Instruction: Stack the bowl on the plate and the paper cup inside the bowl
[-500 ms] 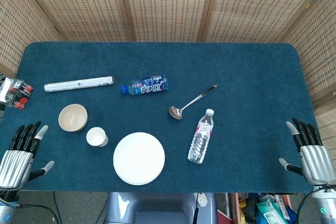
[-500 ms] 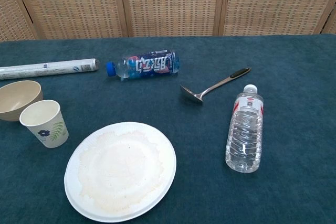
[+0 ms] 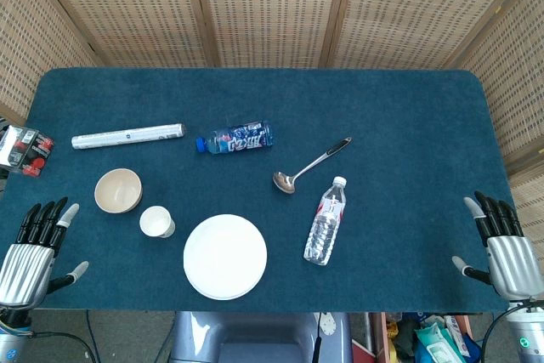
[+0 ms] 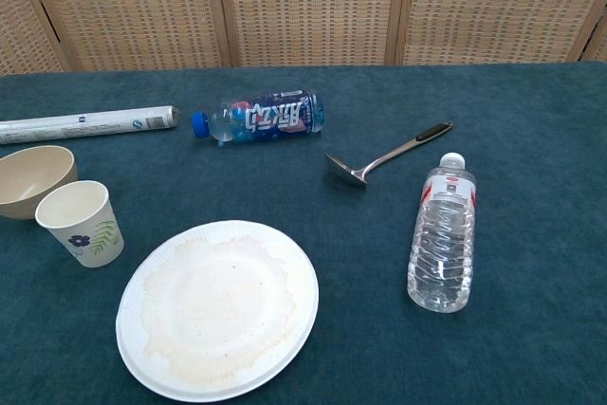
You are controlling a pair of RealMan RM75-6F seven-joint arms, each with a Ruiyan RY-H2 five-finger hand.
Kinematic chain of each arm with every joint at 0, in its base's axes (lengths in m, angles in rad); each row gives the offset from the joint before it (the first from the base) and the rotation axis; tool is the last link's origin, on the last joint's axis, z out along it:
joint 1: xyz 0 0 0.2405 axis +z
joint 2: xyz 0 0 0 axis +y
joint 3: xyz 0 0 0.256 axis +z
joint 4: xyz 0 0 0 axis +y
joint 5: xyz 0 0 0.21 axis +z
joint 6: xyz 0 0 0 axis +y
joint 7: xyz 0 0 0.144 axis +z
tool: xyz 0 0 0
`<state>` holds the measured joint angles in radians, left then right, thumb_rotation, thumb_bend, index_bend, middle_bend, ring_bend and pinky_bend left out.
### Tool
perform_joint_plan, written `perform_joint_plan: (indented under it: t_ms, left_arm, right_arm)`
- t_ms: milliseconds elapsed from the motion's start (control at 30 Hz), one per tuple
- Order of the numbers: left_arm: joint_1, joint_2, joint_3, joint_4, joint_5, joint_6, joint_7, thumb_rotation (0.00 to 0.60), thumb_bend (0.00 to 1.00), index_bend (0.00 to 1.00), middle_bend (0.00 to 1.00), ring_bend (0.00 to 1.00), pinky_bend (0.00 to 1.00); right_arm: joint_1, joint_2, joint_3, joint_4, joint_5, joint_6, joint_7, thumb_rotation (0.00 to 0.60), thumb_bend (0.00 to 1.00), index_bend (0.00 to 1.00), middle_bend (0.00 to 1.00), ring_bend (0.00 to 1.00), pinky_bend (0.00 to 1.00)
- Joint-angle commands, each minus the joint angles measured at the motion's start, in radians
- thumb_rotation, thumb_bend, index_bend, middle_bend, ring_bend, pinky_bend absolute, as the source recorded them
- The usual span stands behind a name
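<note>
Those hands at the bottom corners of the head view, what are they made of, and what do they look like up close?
Both the left hand and the right hand look alike: a ribbed, silvery metal-looking palm shell, black fingers, only the index finger ending in a pale grey tip, and a thumb with a grey tip too. A dark cable trails below the left wrist, and a small teal light glows beneath the right one.

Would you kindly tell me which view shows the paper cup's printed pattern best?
The chest view: the paper cup stands close and side-on, its floral print clear. The head view shows that cup from above, mostly rim and inside, print hidden.
</note>
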<state>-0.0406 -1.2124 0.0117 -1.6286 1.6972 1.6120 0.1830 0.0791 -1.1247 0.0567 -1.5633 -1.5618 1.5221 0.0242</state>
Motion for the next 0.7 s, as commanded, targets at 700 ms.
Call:
perform_joint_plan:
  t_ms: [700]
  left_arm:
    - [-0.028, 0.037, -0.034, 0.013, -0.058, -0.04, -0.053, 0.6, 0.13, 0.0, 0.0, 0.0, 0.0]
  right_arm:
    - [-0.002, 0.001, 0.003, 0.005, 0.008, 0.0, 0.009, 0.6, 0.14, 0.01, 0.0, 0.0, 0.0]
